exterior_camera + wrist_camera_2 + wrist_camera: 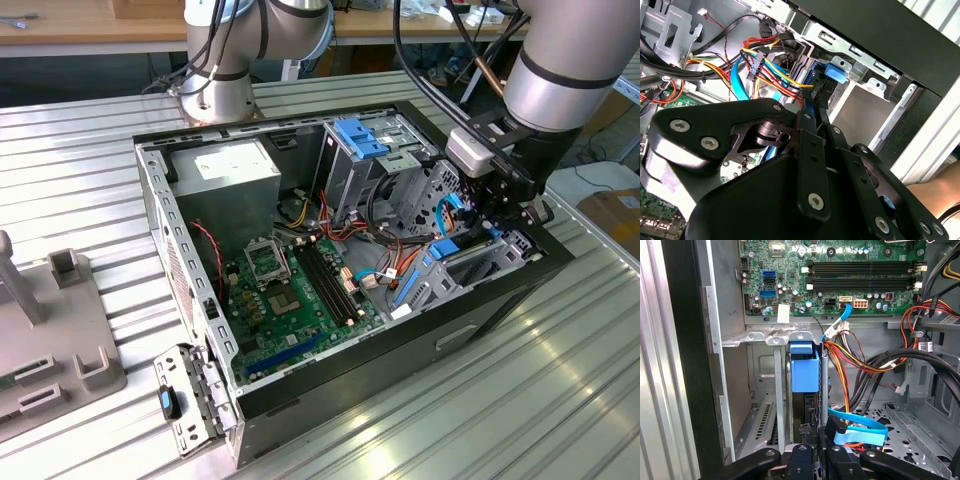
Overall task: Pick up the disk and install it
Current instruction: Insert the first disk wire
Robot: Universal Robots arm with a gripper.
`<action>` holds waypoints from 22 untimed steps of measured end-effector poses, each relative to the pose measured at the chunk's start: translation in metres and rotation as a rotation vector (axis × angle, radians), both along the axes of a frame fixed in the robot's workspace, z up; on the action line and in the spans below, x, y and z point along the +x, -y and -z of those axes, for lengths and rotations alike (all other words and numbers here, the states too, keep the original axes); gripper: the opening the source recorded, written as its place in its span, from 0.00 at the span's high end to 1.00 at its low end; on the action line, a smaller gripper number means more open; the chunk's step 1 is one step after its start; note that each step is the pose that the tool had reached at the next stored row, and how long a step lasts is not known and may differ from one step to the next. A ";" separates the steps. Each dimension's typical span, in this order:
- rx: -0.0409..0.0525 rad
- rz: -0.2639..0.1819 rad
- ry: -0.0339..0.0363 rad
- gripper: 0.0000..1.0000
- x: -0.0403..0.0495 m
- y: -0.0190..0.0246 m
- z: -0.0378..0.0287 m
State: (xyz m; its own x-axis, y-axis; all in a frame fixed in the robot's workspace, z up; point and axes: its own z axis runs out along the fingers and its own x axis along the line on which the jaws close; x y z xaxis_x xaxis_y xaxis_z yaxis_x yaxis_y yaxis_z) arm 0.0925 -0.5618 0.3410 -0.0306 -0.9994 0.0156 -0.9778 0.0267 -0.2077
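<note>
The disk, a dark drive in bright blue rails with a blue tab, stands on edge in the metal bay at the case's corner on the exterior view's right. The blue tab points toward the bay's far end. My gripper reaches down into the case, and its black fingers are shut on the disk's near edge. In the exterior view the gripper hangs over that bay, with the disk's blue rail just below it.
The open computer case holds a green motherboard, a grey box with a white label, and a grey cage with a light-blue top. Bundled cables run beside the bay. A grey fixture lies at the exterior view's left.
</note>
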 end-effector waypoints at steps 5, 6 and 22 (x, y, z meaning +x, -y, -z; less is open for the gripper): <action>0.0001 0.000 0.0000 0.84 0.0000 0.0001 0.0021; 0.0000 0.000 0.0000 0.84 0.0000 0.0002 0.0028; 0.0000 0.000 0.0000 0.84 0.0000 0.0004 0.0046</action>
